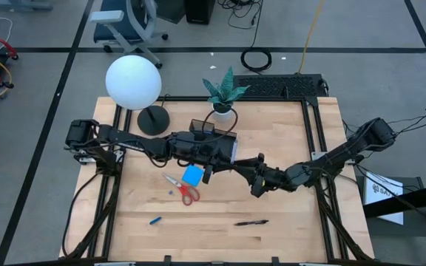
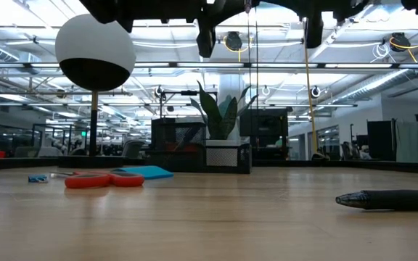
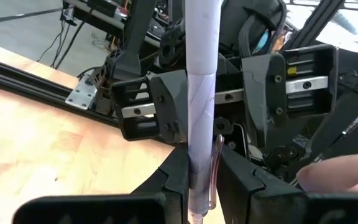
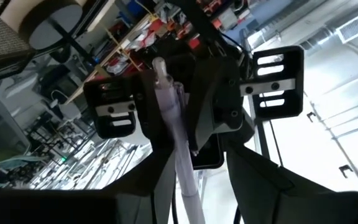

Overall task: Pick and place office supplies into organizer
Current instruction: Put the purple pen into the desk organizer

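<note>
**Q:** Showing what, at the middle of the light wooden table (image 1: 287,148)?

**A:** Two dark arms meeting above it, tip to tip. Left gripper (image 3: 201,171) pressed together on a pale grey cylindrical pen (image 3: 202,74), pinching the barrel beside its metal clip.

**Q:** And the right gripper (image 4: 204,180)?

**A:** Facing the left one head-on. Jaws spread, one finger on either side of the same pen, not clamped on it.

**Q:** Place of that pen relative to the small black plastic desk organizer (image 1: 205,127)?

**A:** Held in the air, clear of the tabletop. Just beside the organizer as seen from above, not inside it. Organizer itself partly hidden beneath the left arm, near the white plant pot (image 1: 222,114) and the white globe lamp (image 1: 133,81) on its round black base.

**Q:** Remaining supplies?

**A:** Lying loose on the wood, on the side of the arms away from the organizer.
- Bright blue square note pad (image 1: 192,175) just beside the red-handled scissors (image 1: 186,191).
- Tiny blue piece (image 1: 155,220) a little apart from both, toward the left arm's side.
- Slim black pen (image 1: 251,222) lying flat, well apart from the scissors, toward the right arm's side.
</note>
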{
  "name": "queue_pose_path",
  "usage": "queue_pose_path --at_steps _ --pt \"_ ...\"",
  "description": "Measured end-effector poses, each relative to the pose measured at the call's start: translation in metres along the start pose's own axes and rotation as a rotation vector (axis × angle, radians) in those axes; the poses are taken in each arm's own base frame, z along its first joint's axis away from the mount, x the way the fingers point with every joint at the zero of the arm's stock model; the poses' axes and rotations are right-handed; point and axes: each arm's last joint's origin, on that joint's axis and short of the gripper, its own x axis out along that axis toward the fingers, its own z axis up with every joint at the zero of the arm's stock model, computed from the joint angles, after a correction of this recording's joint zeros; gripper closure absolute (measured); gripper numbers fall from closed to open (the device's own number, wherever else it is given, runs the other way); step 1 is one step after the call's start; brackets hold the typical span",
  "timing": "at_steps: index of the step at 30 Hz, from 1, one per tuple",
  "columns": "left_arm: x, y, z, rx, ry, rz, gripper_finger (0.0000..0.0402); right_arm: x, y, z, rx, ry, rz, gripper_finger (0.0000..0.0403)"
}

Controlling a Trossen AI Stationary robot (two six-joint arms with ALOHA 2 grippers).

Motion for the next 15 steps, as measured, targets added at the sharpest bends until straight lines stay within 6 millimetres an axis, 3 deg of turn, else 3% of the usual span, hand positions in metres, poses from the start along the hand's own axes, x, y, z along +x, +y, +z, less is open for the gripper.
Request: queue_pose_path --at_steps 15 --pt "0.001 -0.002 -0.002 -0.001 0.017 -0.022 0.0359 0.014 0.012 -0.012 -0.019 0.02 -0.007 0.0268"
